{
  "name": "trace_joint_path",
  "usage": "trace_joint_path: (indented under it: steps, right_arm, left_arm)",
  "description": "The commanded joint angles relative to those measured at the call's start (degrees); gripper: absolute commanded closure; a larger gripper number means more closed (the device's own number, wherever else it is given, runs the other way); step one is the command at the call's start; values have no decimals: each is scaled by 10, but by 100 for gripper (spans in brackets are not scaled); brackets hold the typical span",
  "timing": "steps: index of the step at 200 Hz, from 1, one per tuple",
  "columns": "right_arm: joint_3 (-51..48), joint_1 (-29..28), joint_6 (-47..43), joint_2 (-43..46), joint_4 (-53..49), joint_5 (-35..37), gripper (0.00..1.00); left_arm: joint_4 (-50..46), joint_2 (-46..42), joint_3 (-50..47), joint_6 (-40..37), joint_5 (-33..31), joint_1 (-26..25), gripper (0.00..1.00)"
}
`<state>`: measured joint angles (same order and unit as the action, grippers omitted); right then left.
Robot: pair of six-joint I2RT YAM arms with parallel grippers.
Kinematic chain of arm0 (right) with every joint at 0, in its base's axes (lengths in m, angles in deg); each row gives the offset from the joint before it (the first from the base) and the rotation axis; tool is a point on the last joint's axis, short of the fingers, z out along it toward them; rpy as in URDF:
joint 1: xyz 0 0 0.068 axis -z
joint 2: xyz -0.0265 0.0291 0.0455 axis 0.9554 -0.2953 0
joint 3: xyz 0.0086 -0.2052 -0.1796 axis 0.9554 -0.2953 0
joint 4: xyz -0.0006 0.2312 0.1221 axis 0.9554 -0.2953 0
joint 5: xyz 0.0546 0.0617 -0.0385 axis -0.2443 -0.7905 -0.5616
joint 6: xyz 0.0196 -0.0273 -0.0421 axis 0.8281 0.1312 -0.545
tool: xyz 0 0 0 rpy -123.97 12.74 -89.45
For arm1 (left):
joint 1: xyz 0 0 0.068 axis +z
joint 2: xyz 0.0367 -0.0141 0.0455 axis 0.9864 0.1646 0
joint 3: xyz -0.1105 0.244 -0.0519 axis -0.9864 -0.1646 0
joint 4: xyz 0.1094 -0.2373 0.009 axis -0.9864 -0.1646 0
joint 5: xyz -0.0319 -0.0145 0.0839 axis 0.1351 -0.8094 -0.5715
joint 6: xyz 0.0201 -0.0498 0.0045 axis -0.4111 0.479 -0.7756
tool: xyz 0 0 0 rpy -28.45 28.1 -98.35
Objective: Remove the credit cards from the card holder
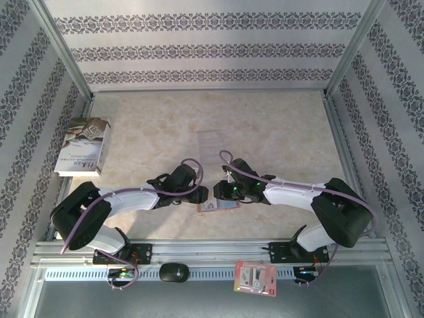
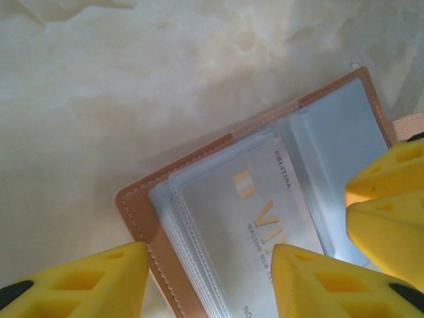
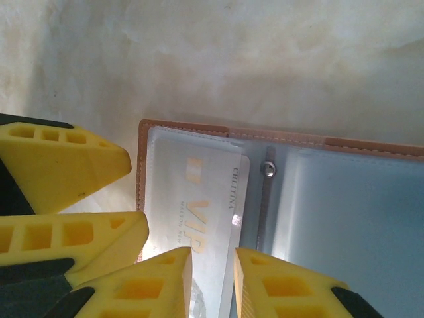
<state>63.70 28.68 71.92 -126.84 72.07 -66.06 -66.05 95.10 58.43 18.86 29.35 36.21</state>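
left gripper: jaws wide, empty, astride card holder edge | right gripper: jaws narrowly parted, nothing clamped, over credit card edge | card holder: open flat on table between both grippers, credit card in a clear pocket

Left arm, right arm: stretched inward, meeting above card holder. Left gripper: jaws wide apart. Right gripper: jaws narrowly parted.

A book lies far left, a clear sleeve centrally, a red-and-white packet at the near edge.
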Motion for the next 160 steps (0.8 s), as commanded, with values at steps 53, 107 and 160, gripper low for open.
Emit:
trace_joint_path:
  steps: [53, 107, 160]
  right_arm:
    - [-2, -1, 3, -14, 1, -2, 77]
    - [-5, 3, 1, -19, 0, -8, 77]
    - [-23, 13, -7, -6, -7, -3, 78]
  left_arm:
    - [-14, 25, 9, -3, -13, -16, 53]
    - [-8, 43, 22, -6, -14, -16, 62]
    - [-13, 28, 22, -5, -18, -16, 56]
